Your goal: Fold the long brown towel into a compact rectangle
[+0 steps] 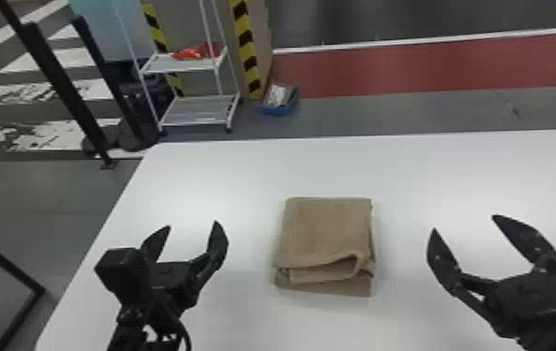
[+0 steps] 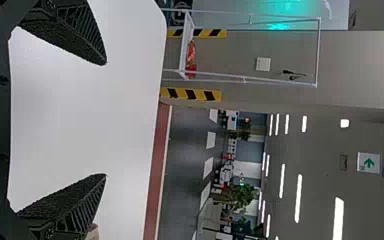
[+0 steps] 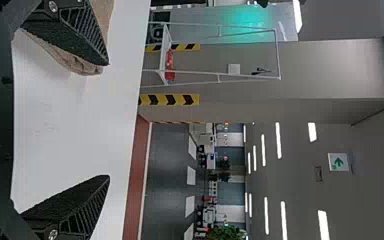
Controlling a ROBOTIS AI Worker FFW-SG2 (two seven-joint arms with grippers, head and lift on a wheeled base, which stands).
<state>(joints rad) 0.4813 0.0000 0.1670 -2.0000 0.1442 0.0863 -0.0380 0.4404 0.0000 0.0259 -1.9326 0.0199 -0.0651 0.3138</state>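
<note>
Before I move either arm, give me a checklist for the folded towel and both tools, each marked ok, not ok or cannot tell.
1. Towel folded into a rectangle: ok.
2. Towel wholly on the table: ok.
3. Near edge lying flat: not ok, a layer gapes toward the right.
4. Left tool open and empty: ok.
5. Right tool open and empty: ok.
6. Towel's underside smooth: cannot tell, hidden.

A green arrow can be read on a white sign (high up in the background).
</note>
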